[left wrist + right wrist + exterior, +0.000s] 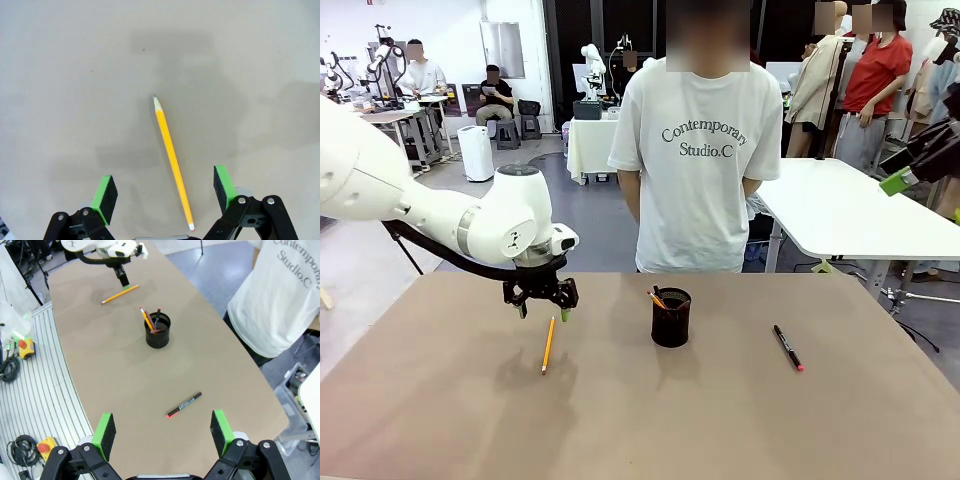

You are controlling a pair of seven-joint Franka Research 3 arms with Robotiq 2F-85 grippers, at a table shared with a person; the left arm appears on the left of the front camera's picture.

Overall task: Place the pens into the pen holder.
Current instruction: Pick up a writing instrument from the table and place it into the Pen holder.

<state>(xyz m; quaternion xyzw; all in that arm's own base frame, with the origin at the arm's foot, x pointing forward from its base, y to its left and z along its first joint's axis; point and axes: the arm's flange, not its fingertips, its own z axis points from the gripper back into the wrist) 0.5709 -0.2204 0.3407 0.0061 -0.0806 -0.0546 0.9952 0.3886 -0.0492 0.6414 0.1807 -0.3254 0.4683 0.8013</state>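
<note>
A yellow pencil (548, 345) lies flat on the brown table, left of centre. My left gripper (542, 302) hovers open just above its far end; in the left wrist view the pencil (172, 160) runs between the green pads (106, 192), closer to the right-hand one, untouched. The black mesh pen holder (671, 318) stands mid-table with an orange pencil (145, 318) and a dark reddish one (157, 317) upright inside. A black marker (787, 347) with a pink-red tip lies to its right. My right gripper (162, 430) hangs open, high above the marker (184, 405), holding nothing.
A person in a white T-shirt (700, 150) stands at the far edge, hands out of sight. A white table (860, 215) sits behind at the right. Beside the table's near edge lie cables and a yellow stop-button box (22, 347) on a ribbed floor strip.
</note>
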